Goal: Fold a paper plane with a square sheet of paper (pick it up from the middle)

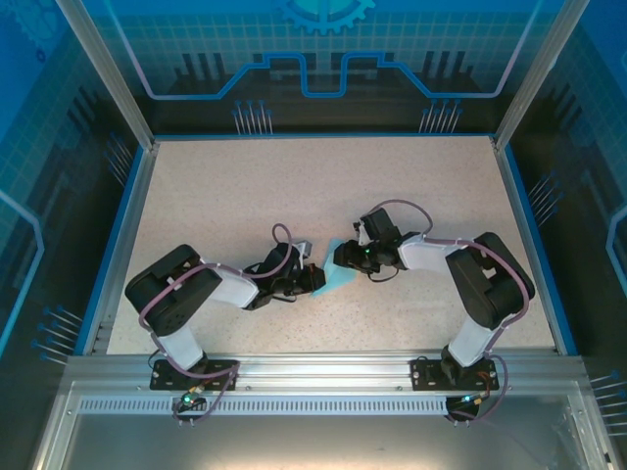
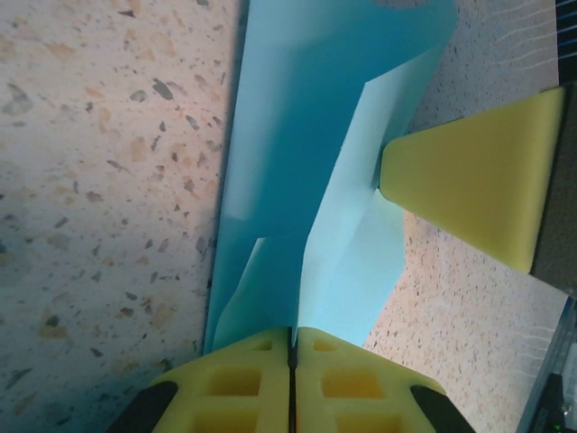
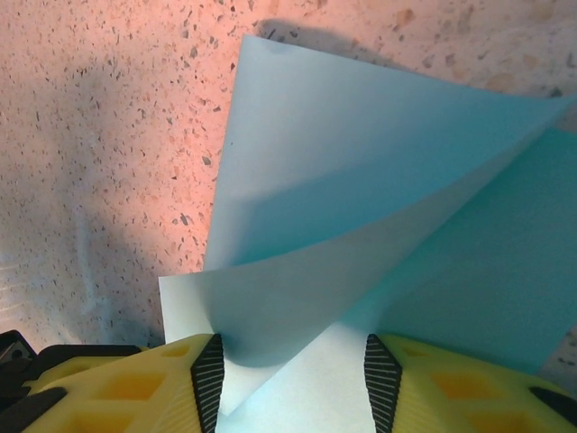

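1. Speckled beige bench (image 1: 245, 196), blue walls (image 1: 323, 59) behind.
2. Creased light blue sheet of paper (image 1: 333, 277) lies between the two end effectors.
3. Left end effector (image 2: 290, 338) pinches its edge, fingers together.
4. Right end effector (image 3: 293, 352) stands parted, paper between its fingers.

Matt paper sheet (image 3: 361, 180), speckled grainy table (image 1: 245, 186), yellow foam pads (image 2: 478, 171).

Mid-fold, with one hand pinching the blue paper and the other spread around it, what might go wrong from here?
1. The left hand is shut on just one edge of the light blue sheet of thin paper; a pull may tear it or slip it free.
2. The right hand stands open around a loose, curved flap; closing there could set a crooked crease.
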Robot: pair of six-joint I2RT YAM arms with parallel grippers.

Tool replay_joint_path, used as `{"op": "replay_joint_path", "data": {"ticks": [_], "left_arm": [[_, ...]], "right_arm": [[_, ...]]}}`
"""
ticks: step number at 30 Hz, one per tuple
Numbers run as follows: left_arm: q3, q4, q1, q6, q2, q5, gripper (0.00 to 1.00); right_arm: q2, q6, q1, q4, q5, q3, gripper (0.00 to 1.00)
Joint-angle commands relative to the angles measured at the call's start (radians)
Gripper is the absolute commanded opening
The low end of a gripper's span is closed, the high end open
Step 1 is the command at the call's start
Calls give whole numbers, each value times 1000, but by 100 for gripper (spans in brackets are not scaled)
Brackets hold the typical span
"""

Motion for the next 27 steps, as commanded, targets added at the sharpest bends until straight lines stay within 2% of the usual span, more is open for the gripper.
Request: {"op": "replay_joint_path", "data": {"ticks": [1, 5, 13, 19, 27], "left_arm": [[8, -25, 11, -42, 26, 22, 5], [5, -22, 12, -49, 16, 26, 9], [11, -130, 16, -9, -88, 13, 33], [1, -232, 31, 22, -199, -30, 37], [-4, -187, 26, 65, -228, -2, 37]], "right_arm": [[33, -20, 26, -45, 14, 24, 48], [49, -18, 34, -87, 49, 40, 48], [76, 1, 44, -183, 145, 57, 48], [89, 10, 51, -222, 176, 87, 49], [120, 60, 53, -276, 209, 114, 52]]}}
